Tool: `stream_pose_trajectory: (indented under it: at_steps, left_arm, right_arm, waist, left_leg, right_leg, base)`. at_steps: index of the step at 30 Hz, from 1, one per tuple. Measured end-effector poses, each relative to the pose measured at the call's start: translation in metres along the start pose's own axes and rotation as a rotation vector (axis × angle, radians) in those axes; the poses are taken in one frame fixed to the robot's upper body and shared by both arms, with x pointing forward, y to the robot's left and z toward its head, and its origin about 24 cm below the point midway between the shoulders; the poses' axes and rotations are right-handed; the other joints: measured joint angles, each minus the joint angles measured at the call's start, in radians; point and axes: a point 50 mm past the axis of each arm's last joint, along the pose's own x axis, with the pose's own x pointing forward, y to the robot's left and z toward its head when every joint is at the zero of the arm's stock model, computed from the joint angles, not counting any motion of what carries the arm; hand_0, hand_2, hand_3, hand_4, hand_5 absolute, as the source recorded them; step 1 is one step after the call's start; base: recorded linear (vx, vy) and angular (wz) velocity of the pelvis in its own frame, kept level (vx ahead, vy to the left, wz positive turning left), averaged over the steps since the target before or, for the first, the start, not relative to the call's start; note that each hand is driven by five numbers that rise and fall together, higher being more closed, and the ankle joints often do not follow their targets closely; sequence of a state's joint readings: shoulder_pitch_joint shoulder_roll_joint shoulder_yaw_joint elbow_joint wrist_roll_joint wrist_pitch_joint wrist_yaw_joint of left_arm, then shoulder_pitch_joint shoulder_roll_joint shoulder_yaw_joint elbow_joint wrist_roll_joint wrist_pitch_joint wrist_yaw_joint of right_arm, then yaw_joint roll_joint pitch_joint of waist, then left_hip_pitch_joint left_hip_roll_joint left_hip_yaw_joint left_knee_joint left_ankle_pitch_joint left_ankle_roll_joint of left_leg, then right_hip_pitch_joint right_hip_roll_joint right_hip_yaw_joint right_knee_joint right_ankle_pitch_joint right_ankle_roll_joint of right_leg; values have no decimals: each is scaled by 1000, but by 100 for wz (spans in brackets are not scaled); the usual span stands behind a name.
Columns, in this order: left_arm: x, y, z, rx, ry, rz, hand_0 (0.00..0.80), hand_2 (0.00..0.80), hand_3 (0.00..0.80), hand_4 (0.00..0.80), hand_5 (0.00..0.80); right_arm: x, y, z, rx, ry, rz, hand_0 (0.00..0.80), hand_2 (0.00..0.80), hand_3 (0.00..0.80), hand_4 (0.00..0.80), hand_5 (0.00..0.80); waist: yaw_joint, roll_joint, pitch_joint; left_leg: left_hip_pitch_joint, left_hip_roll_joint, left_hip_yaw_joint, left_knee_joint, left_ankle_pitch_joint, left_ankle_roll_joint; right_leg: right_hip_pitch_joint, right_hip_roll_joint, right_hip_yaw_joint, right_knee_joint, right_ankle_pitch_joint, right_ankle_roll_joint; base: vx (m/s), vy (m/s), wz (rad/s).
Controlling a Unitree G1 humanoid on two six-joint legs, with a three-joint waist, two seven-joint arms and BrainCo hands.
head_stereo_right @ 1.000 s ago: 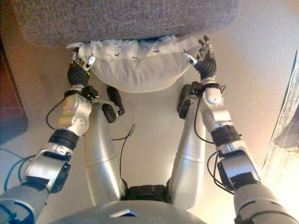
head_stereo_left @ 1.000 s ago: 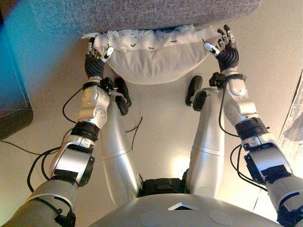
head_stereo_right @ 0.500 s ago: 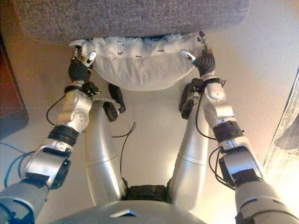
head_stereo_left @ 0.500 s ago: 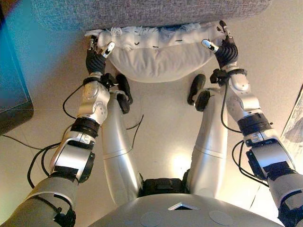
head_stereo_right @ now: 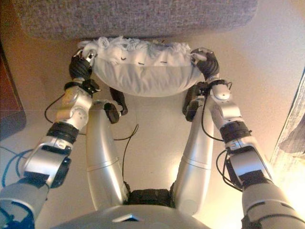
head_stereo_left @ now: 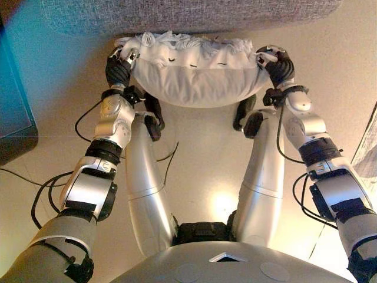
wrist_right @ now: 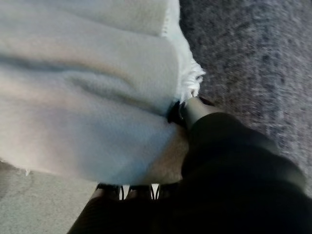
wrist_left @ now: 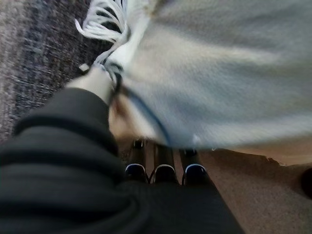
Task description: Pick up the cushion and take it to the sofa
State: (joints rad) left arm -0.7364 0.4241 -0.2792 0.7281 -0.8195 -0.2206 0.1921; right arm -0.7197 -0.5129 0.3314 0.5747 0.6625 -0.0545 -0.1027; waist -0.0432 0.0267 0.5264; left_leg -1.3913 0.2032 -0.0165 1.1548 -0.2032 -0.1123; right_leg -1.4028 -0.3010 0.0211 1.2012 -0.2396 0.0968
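The left robot hand (head_stereo_left: 119, 69) and the right robot hand (head_stereo_left: 275, 63) each curl fingers and thumb round one end of the soft white fabric cushion with a fringed edge (head_stereo_left: 194, 76), which is between them just in front of the grey woven-fabric sofa (head_stereo_left: 188, 15). The pick-up is still under way and the carry has not begun, with the cushion near the sofa's front edge but not yet resting on it. The next move probably calls for finishing the grip with both hands and backing away from the sofa with the cushion held.
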Motion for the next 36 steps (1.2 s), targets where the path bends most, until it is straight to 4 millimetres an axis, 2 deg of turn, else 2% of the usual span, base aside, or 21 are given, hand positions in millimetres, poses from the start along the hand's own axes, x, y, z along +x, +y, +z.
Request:
stream_pose_trajectory:
  at_steps: [10, 16, 21, 25, 29, 36]
  left_arm:
    - [0, -2, 0, 1, -4, -5, 800, 800, 800, 800, 800]
    - [-5, 0, -6, -21, -25, 4, 800, 800, 800, 800, 800]
    - [-18, 4, -26, -41, -5, 38, 800, 800, 800, 800, 800]
    - [-27, 8, -34, -60, 3, 54, 800, 800, 800, 800, 800]
    - [-38, 11, -39, -42, 2, 43, 800, 800, 800, 800, 800]
    - [-58, 17, -50, -62, 32, 17, 800, 800, 800, 800, 800]
  right_arm:
    - [-2, -1, -3, 2, 3, -3, 800, 800, 800, 800, 800]
    - [-7, 3, -13, 27, -3, 2, 800, 800, 800, 800, 800]
    - [-24, 6, -34, 71, 3, -1, 800, 800, 800, 800, 800]
    - [-34, 12, -35, 128, -36, 7, 800, 800, 800, 800, 800]
    - [-43, 12, -40, 171, -40, -7, 800, 800, 800, 800, 800]
    - [-66, 12, -51, 253, -44, -1, 800, 800, 800, 800, 800]
  waist:
    - [-3, -1, 1]
    - [-23, -5, 3]
    - [-23, -7, 4]
    - [-22, -9, 4]
    - [-22, -15, 5]
    - [-10, -28, 2]
  left_leg:
    - [-3, 0, -4, 10, -2, 4]
    - [35, 1, 7, -34, 0, 7]
    - [154, 2, 17, -113, 1, 6]
    - [257, 3, 29, -208, 20, 6]
    - [362, 1, 47, -300, 41, -2]
    - [649, -20, 70, -522, 93, -16]
  right_leg:
    - [1, -1, 1, 5, 2, 4]
    - [38, 0, -6, -43, 8, 12]
    - [168, 0, -34, -128, 17, 26]
    - [278, 0, -61, -226, 29, 23]
    - [386, 1, -82, -314, 51, 35]
    - [672, -7, -141, -504, 77, 42]
  base:
    - [0, 0, 0]
    - [0, 0, 0]
    - [15, -10, 1]
    - [57, -21, 3]
    - [81, -36, 5]
    - [139, -32, 10]
